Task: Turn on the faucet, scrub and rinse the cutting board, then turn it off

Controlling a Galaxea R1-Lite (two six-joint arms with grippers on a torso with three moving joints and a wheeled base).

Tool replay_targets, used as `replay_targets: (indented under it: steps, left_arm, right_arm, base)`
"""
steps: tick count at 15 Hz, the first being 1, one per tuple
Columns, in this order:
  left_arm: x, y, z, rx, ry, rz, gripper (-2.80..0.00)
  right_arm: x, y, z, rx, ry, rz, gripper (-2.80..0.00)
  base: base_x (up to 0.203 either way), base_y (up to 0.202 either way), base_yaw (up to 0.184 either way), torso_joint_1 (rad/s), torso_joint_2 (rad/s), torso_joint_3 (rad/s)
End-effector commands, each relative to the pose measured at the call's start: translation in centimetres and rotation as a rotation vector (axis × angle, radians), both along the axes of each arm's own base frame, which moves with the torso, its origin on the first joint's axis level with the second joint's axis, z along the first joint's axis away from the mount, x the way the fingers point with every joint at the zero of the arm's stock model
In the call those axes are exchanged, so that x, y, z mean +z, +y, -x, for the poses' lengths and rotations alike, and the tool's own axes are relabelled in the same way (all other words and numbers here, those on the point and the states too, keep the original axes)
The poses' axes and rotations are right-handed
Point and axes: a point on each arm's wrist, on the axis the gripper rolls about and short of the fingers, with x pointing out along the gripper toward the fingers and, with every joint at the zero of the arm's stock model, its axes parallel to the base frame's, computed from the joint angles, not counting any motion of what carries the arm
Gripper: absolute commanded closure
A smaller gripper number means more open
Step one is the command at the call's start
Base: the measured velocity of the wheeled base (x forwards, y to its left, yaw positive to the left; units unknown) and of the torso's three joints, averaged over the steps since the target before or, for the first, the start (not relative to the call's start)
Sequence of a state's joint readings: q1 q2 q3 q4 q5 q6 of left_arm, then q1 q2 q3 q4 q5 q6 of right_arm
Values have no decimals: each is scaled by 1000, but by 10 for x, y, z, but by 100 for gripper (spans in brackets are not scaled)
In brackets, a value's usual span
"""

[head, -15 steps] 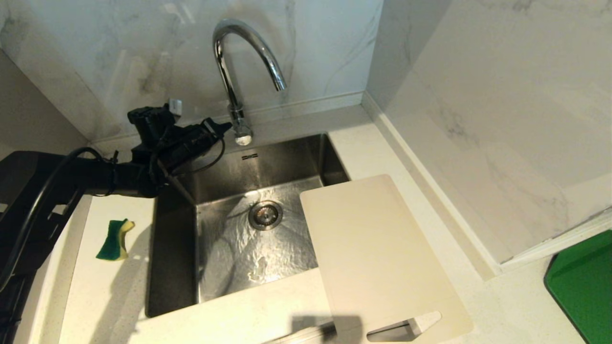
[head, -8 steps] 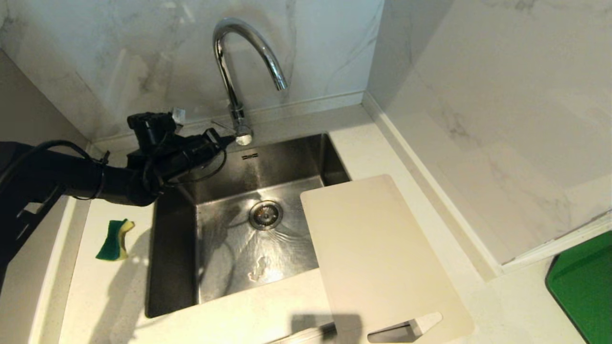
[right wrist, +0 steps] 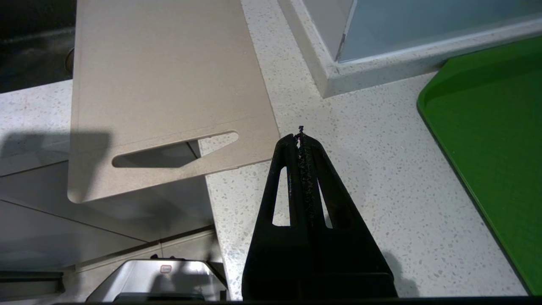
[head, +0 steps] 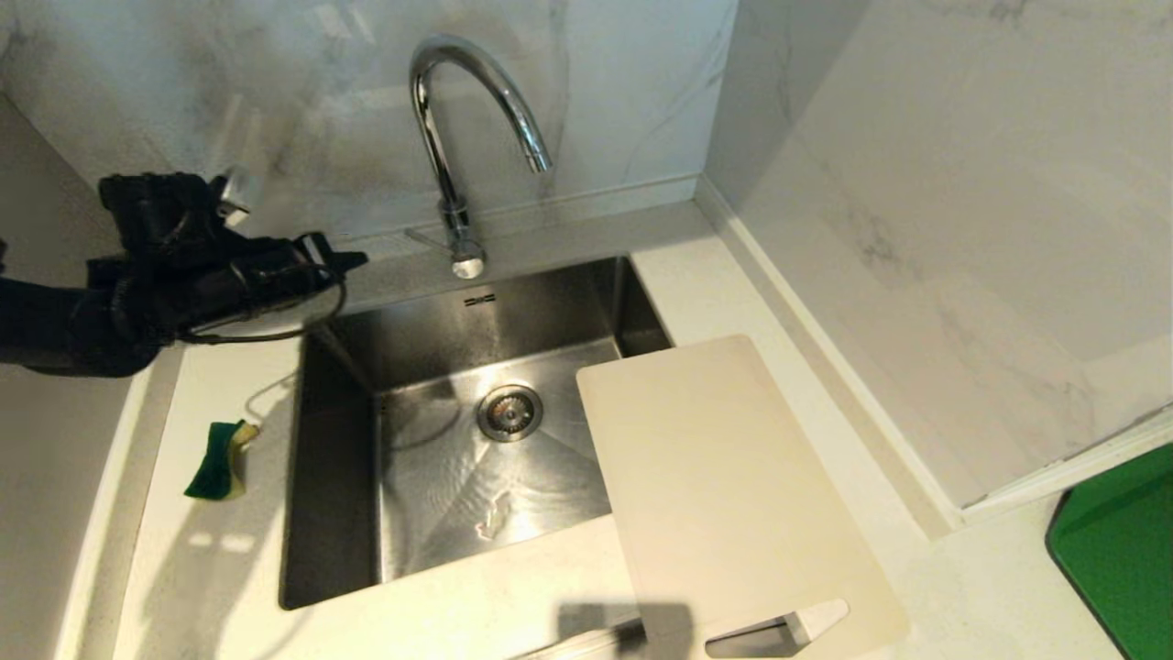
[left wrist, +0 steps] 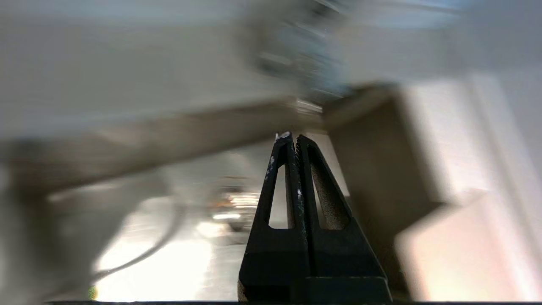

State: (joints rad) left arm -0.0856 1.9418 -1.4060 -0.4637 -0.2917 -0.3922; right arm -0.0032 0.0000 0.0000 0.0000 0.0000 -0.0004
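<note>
The chrome faucet (head: 446,147) stands behind the sink, its thin lever (head: 424,238) sticking out to the left at the base. No stream shows under the spout. My left gripper (head: 356,261) is shut and empty, level over the counter left of the lever and apart from it. In the left wrist view the left gripper (left wrist: 293,137) shows both jaws pressed together against a blurred scene. The cream cutting board (head: 724,486) lies across the sink's right front corner, slot handle toward me. My right gripper (right wrist: 300,134) hovers shut over the counter beside the cutting board (right wrist: 169,76).
The steel sink (head: 330,477) holds a wet floor around the drain (head: 509,412). A green-and-yellow sponge (head: 220,458) lies on the counter left of the sink. A green board (head: 1118,550) sits at the far right, and marble walls close the back and right.
My left arm has pulled back to the left, from touching the faucet's base to well clear of the lever. Ripples on the sink floor have settled. The board has not moved.
</note>
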Motion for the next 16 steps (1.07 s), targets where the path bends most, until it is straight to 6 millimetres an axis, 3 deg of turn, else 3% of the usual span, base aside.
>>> replay_targets:
  steps: [1,5,10,12,16]
  left_arm:
    - [40,34,24,125,-53,-82,0]
    - [102,58,68,349,-43,-206,0]
    - [190,78,164,524,-238,-361,0]
    - [208,73,196,538,-308,-382,0]
    - [223,62,261,522,-376,-378,0]
  right_arm:
    - [0,0,0,0,0,0,0]
    - [0,0,0,0,0,0,0]
    - [0,0,0,0,0,0,0]
    - [0,0,0,0,0,0,0]
    - [0,0,0,0,0,0,0]
  base:
    - [0,0,0,0,0,0]
    - [0,0,0,0,0,0]
    - [0,0,0,0,0,0]
    - [0,0,0,0,0,0]
    - [0,0,0,0,0,0]
